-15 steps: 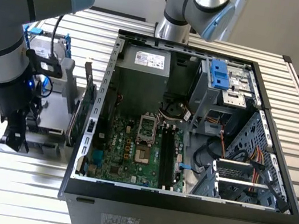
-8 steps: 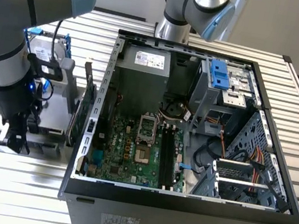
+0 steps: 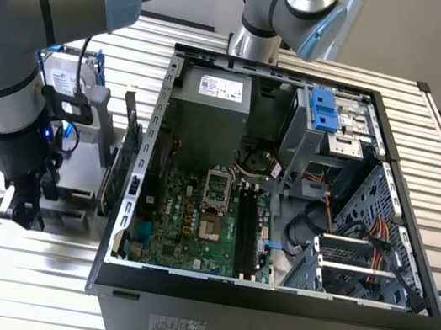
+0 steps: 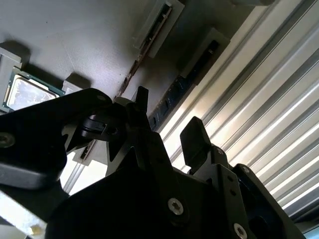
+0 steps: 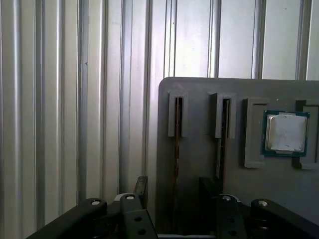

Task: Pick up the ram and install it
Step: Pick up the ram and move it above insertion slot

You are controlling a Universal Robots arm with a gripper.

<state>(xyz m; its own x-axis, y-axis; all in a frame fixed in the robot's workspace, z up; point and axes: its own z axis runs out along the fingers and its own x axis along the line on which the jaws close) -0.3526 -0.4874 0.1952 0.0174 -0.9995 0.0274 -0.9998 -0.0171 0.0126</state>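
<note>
1. Ribbed aluminium tabletop [image 3: 12,282] cut off at every edge of the exterior view but the top, partly hidden under an open computer case [image 3: 265,297] and behind a grey arm [image 3: 18,52] at the exterior view's left
2. Hard to read there: gripper [image 3: 17,210] low at the exterior view's left, dark against dark
3. Grey backdrop [image 3: 430,40] along the top of the exterior view, a second arm's base [image 3: 255,43] in front; same ribbed metal, bright with glare, in both wrist views
4. Plain in both wrist views: claw fingers [image 5: 141,186] spread apart, clamped on nothing, the ram [image 5: 175,159] standing on edge in a slot of a grey tray [image 5: 197,149], right in the gap between them; contact with either finger impossible to judge
5. Ram a thin edge in the first wrist view, a dark face with small chips in the second wrist view
6. Another stick [image 5: 222,134] in the neighbouring slot, outside the fingers, toward a silver processor chip [image 5: 285,132] in a square recess
7. From the exterior view instead: motherboard [image 3: 192,228] inside the case, long black slots [image 3: 247,230] on it, well apart from the gripper
</note>
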